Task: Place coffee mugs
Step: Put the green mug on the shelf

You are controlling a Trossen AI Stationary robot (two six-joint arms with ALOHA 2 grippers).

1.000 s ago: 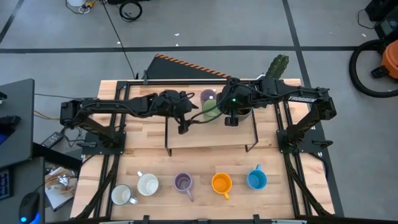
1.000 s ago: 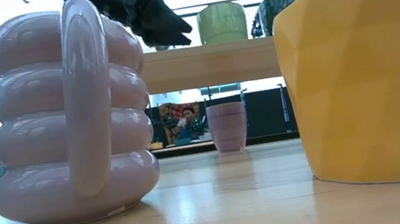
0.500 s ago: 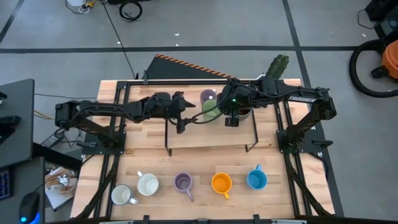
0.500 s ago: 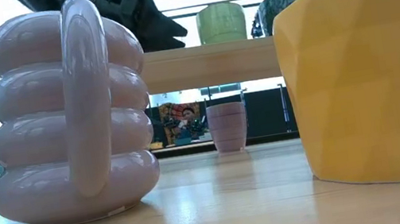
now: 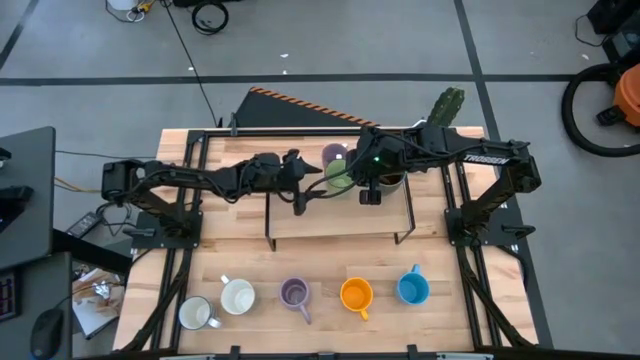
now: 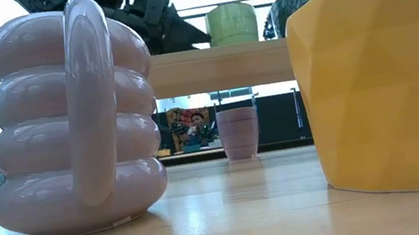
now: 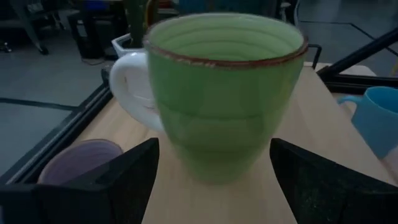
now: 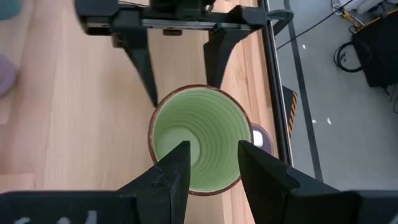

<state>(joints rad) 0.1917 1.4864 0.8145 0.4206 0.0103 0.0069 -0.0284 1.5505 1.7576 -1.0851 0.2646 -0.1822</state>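
Nearest the table's front edge stands a row of five mugs: two white mugs (image 5: 195,313), a ribbed lilac mug (image 6: 68,131), a faceted orange mug (image 5: 356,294) and a blue mug (image 5: 412,289). All are well clear of the arms.

Beyond them, on the raised wooden shelf (image 6: 218,67), the green mug (image 5: 338,178) stands upright. The left gripper (image 7: 211,180) has its jaws wide apart, just short of the mug's body and not yet touching it. The right gripper (image 8: 214,174) hovers above the rim with its jaws partly apart, holding nothing.

The mug looks glazed ceramic, so probably stiff, fairly heavy, slick and chippable. A level squeeze across the middle of the body should suit it.

A dark mug (image 6: 301,6) stands just beside it under the right arm. A second lilac mug (image 5: 333,155) sits behind, and the cactus (image 5: 447,103) is farthest back. The hovering right gripper crowds any lift.
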